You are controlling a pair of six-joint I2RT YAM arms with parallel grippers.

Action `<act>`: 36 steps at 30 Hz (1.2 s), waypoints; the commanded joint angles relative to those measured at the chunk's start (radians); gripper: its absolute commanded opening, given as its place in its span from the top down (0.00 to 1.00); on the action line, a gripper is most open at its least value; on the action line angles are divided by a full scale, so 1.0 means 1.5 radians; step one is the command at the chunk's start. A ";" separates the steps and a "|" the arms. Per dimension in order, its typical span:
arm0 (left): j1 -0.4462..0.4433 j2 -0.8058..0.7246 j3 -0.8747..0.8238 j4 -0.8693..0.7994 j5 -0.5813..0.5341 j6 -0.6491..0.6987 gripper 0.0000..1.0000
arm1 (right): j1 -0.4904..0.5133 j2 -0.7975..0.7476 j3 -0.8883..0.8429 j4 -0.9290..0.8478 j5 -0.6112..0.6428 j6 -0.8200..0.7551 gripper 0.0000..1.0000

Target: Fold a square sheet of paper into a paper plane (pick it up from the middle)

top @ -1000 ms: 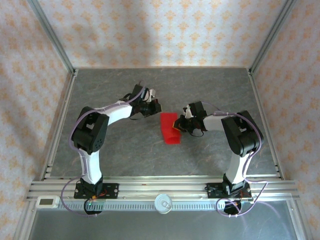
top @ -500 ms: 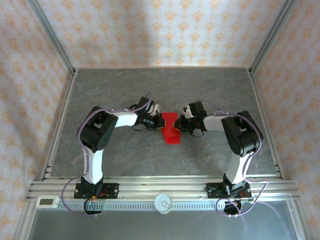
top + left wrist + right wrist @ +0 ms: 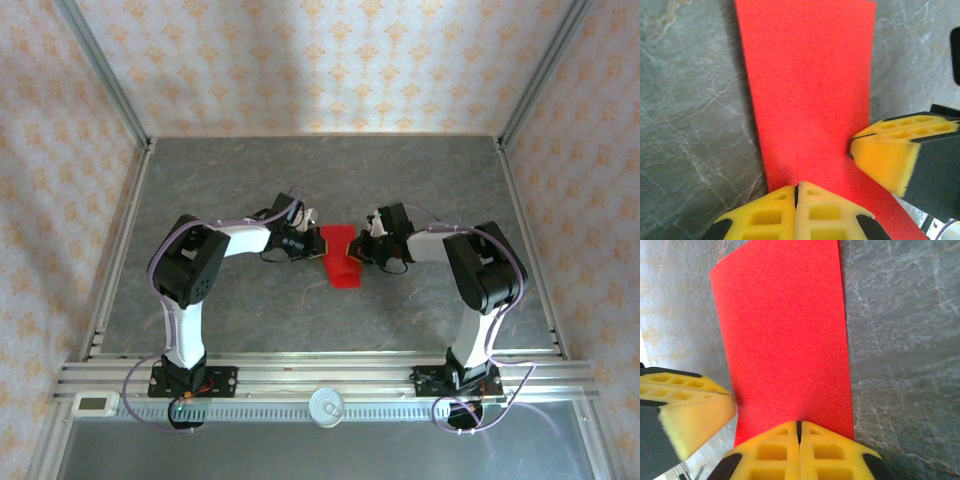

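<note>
- The thin, bright red sheet of paper, here a narrow oblong strip, lies on the grey marbled tabletop, bent and bulging up towards its lower end, at the centre of the overhead frame, between the two arms.
- Its long axis runs from the upper centre of the overhead frame down towards the bottom, the lower end leaning slightly right. Both ends look squared off, so no nose or point shows yet.
- The left pincer sits at the strip's left long edge, its yellow pads pressed together with nothing seen between them. In its wrist view the tips stand over the red surface.
- The right pincer sits at the opposite long edge, its pads likewise pressed together on nothing, tips at the paper.
- I cannot tell whether either set of tips presses on the sheet or hangs just above it.
- Risk: uneven pressure from the two sides could slide the light paper across the smooth tabletop and skew the crease.
- Risk: pushing inward from both edges could buckle the strip instead of flattening it.
- Risk: the pincers stand near each other across a narrow strip, so a small inward move could knock them together.
</note>
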 commanded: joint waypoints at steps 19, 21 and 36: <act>-0.026 -0.004 -0.089 -0.029 -0.023 0.036 1.00 | -0.003 0.025 -0.055 -0.124 0.103 0.005 1.00; -0.023 -0.017 -0.108 -0.035 -0.027 0.039 1.00 | -0.004 0.022 -0.057 -0.124 0.104 0.005 1.00; -0.041 -0.127 -0.100 0.061 0.005 -0.064 1.00 | -0.004 0.020 -0.065 -0.114 0.105 0.011 1.00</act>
